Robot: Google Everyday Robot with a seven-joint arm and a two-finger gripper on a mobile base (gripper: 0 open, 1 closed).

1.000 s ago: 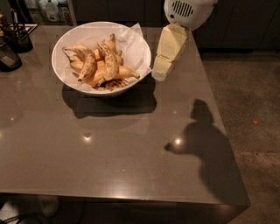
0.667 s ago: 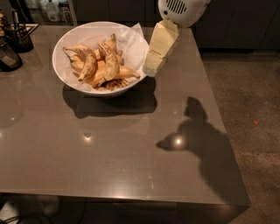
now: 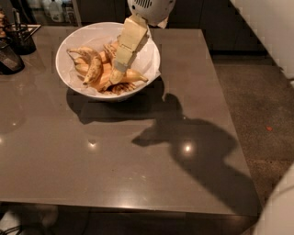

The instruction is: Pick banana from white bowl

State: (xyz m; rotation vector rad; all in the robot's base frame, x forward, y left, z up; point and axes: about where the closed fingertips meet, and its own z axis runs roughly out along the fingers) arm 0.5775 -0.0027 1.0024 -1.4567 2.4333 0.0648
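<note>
The white bowl (image 3: 73, 36), lined with white paper, stands at the back of the grey table and holds several speckled yellow bananas. A short curved banana (image 3: 94, 69) with brown marks lies left of centre in it, and another banana (image 3: 134, 76) lies at the right. My gripper (image 3: 117, 76) points down from the white arm head (image 3: 149, 8) above the bowl. Its cream tip is over the middle of the banana pile and hides some of the fruit. It does not touch a banana.
Small dark containers (image 3: 20, 37) and a dark object (image 3: 8, 58) stand at the table's back left. The table's right edge (image 3: 229, 119) borders a speckled floor. A white shape fills the top right corner (image 3: 271, 27). The arm's shadow lies across the table's right half.
My gripper has moved left, from beside the bowl's right rim to over the bananas inside it. The bowl and bananas have not shifted on the table.
</note>
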